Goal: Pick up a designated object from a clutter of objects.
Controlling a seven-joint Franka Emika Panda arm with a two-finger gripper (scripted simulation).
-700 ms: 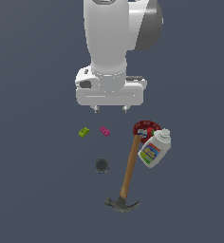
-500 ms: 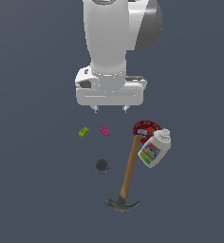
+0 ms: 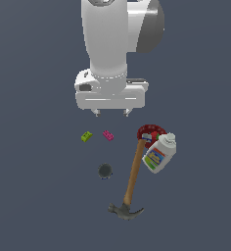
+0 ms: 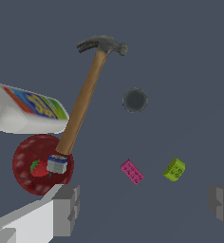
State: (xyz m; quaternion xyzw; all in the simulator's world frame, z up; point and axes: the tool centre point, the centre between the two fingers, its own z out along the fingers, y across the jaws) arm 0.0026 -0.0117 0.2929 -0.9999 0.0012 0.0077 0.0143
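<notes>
Exterior view: the gripper (image 3: 111, 112) was held above the floor with its jaws spread wide and nothing between them. The green brick (image 3: 86, 136) was seen lying on the dark floor below the fingers, toward the exterior view's left, with the pink brick (image 3: 108, 135) just beside it but apart. Nearer the camera a small dark ball (image 3: 105, 170) was set apart from both bricks. Toward the exterior view's right a hammer (image 3: 131, 179) was laid with its wooden handle end resting on a red round item (image 3: 148, 131), and a white bottle (image 3: 159, 153) was leaned against the handle — touching it.

From the wrist view the two fingertips (image 4: 66, 209) were seen far apart, with the green brick (image 4: 174, 169) and pink brick (image 4: 132, 171) lying on the floor between them — neither touched.
</notes>
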